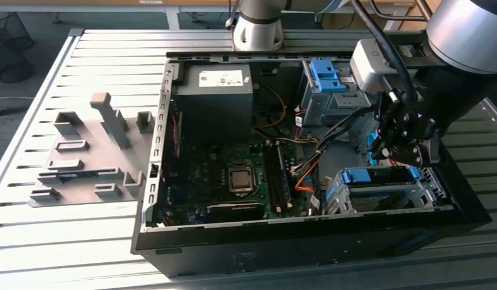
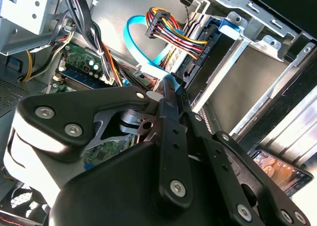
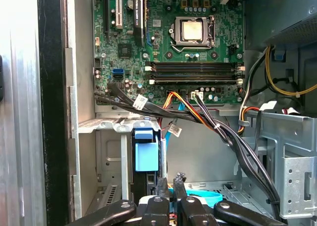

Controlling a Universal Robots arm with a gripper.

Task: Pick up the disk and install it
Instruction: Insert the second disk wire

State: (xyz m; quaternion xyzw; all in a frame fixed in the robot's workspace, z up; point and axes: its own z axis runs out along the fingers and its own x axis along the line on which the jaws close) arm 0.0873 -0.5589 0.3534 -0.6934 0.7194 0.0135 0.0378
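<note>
Installing looks nearly done: the disk sits in the drive bay; narrow fingers grip something near it.

An open black computer case lies on a slatted metal table. Inside it, a green motherboard sits near the middle, with a grey power supply beyond it at the far side. On the exterior view's left, right beside the case, rests a grey fixture plate with upright blocks. Bundled cables cross beside the motherboard in the first wrist view.
</note>
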